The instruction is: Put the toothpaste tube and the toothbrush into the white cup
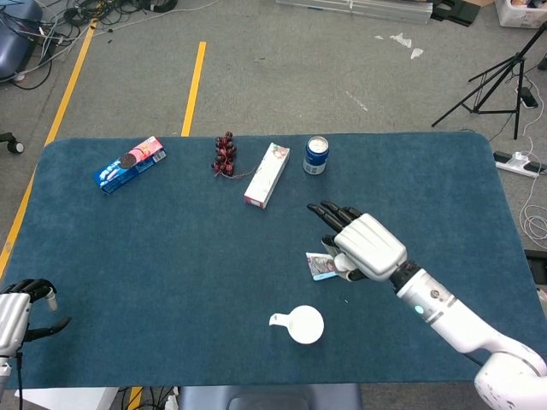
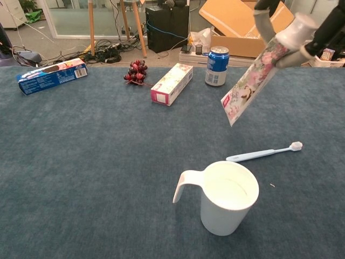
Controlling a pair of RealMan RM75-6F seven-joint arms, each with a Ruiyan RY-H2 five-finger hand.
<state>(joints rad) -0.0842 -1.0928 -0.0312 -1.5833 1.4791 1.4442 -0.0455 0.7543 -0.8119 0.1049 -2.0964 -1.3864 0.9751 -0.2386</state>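
My right hand [image 1: 366, 246] pinches the cap end of the pink flowered toothpaste tube [image 2: 252, 88] and holds it in the air, tilted, with its flat end down. In the chest view only the fingers [image 2: 326, 28] show at the top right. The tube's flat end [image 1: 321, 266] pokes out from under the hand in the head view. The white cup [image 2: 226, 198] stands upright near the table's front edge, below and left of the tube. A light blue toothbrush [image 2: 264, 154] lies flat just behind the cup; the head view hides it. My left hand [image 1: 19, 311] hangs empty at the front left corner.
A blue soda can [image 2: 216, 66], a pink carton [image 2: 172, 83], a bunch of dark grapes [image 2: 136, 71] and a blue biscuit box [image 2: 52, 75] lie along the far side of the blue table [image 1: 171, 256]. The cup [image 1: 305, 325] has its handle to the left.
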